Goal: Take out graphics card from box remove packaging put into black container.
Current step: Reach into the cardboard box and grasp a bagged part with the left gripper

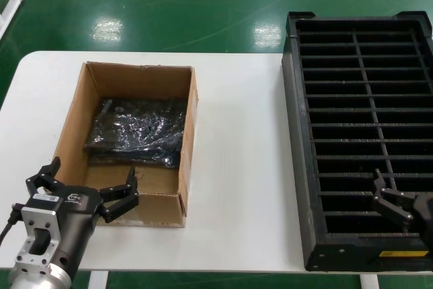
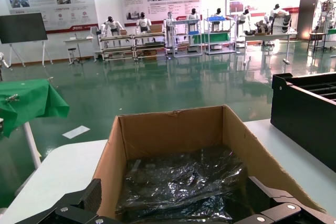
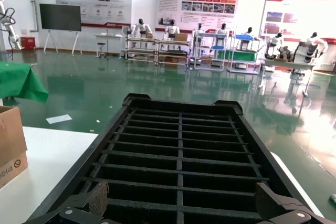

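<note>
Cardboard box (image 1: 128, 141) sits open on the white table (image 1: 237, 167), directly ahead of your left gripper (image 1: 82, 191), whose fingers are spread wide and empty at the box's near wall. Inside, beyond those fingertips, lies the antistatic bag (image 1: 139, 130), flat on the box floor; the graphics card itself cannot be made out through it. Your right gripper (image 1: 392, 202) hangs over the near end of the black slotted tray (image 1: 362, 133), fingers likewise parted and holding nothing. Tray and box stand well apart.
</note>
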### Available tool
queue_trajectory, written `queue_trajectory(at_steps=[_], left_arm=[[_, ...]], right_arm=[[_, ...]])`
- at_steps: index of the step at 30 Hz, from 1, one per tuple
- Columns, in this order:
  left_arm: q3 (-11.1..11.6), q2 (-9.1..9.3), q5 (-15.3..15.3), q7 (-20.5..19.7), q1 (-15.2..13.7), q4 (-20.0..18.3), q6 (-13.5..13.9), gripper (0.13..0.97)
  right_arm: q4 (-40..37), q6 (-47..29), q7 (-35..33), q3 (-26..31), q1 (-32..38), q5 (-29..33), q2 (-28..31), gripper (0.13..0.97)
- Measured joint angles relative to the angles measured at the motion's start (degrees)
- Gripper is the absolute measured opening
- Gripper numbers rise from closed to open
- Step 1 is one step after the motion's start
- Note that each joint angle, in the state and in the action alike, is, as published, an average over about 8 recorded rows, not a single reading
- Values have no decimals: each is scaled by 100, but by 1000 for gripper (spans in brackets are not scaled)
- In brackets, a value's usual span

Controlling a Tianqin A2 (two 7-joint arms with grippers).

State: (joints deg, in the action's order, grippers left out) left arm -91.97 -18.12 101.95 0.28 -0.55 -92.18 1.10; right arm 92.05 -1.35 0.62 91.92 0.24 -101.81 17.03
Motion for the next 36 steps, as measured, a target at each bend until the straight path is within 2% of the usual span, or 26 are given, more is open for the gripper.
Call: queue_trajectory(at_steps=[8,12,14,17,21,25,30,33,36], left_arm=[[0,0,0,0,0,0,0,966],[23,-23,-48,87,-19,-8,86,966],[30,-86,-108,183,-80,1,173,966],[-14,-289,-300,419,-327,85,362,966],[-242,-702,-777,818,-1038,480,712,966],[-459,-977,-1501,1340,-2035,1191,1375,966],[-702,-997,-2419,2125,-3307,2334,2294,966],[-1013,-960,-2778,2549,-3941,3058,2602,966],[-1381,-886,-2970,2941,-4455,3801,2785,966]], right_arm=[[0,0,0,0,0,0,0,966],[0,0,0,0,0,0,0,966],[0,0,0,0,0,0,0,966],[0,0,0,0,0,0,0,966],[0,0,0,0,0,0,0,966],[0,0,0,0,0,0,0,966],[0,0,0,0,0,0,0,966],[0,0,0,0,0,0,0,966],[0,0,0,0,0,0,0,966]])
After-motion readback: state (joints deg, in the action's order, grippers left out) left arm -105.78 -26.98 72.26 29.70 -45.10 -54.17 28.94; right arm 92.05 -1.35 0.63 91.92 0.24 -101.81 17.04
